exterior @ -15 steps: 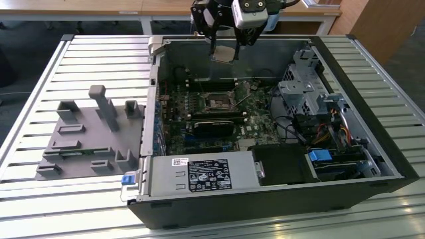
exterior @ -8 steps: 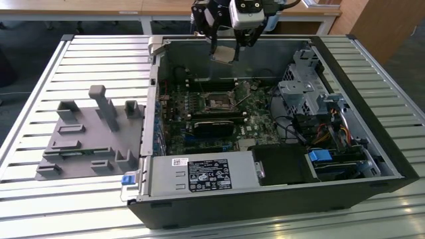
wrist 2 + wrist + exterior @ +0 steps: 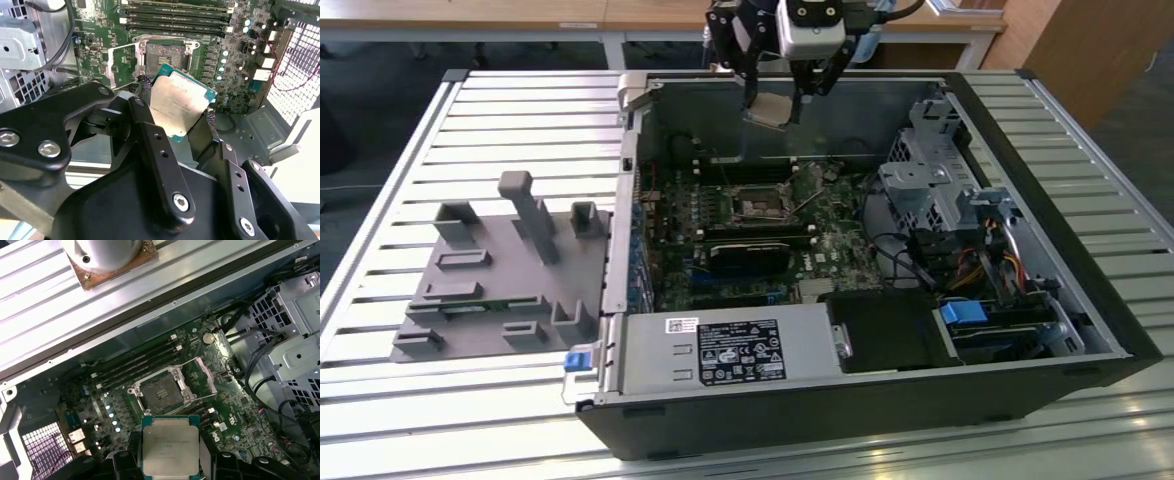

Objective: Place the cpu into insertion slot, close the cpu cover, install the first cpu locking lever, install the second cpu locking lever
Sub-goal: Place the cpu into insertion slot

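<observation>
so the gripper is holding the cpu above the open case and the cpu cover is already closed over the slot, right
Not quite. The first wrist view shows the cpu cover swung open beside the empty insertion slot. The rest holds: the gripper holds the cpu above the open case.

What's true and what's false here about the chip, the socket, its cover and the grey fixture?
1. The gripper holds the cpu. True.
2. The cpu sits in the insertion slot. False: the slot is empty; the cpu hangs above the board.
3. The cpu cover is closed. False: it stands open beside the slot.
4. A grey fixture lies at the exterior view's left of the computer case. True.
</observation>
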Controlling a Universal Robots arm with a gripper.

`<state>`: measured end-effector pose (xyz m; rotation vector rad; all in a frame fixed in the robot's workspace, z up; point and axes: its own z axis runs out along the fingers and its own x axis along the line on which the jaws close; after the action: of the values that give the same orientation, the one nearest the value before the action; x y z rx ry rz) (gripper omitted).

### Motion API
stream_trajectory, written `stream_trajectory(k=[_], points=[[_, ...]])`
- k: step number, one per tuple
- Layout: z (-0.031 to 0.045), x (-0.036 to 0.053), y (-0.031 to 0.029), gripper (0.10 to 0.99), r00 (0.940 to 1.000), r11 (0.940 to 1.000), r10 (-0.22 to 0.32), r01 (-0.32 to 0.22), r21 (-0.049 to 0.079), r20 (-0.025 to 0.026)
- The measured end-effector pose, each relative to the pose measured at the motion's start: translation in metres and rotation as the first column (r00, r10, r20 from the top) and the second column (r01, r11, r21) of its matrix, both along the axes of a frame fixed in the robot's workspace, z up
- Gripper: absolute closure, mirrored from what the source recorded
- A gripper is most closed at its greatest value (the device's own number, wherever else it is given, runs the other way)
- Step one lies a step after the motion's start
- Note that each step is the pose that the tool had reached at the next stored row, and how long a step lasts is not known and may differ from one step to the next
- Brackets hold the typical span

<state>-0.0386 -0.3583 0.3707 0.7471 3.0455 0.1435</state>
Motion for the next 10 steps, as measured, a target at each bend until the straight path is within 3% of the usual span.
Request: stream_trajectory(k=[10], points=[[-0.0004, -0.0002, 0.0, 0.545, 0.9985, 0.9985, -0.054, 0.054, 0.0, 0.0]])
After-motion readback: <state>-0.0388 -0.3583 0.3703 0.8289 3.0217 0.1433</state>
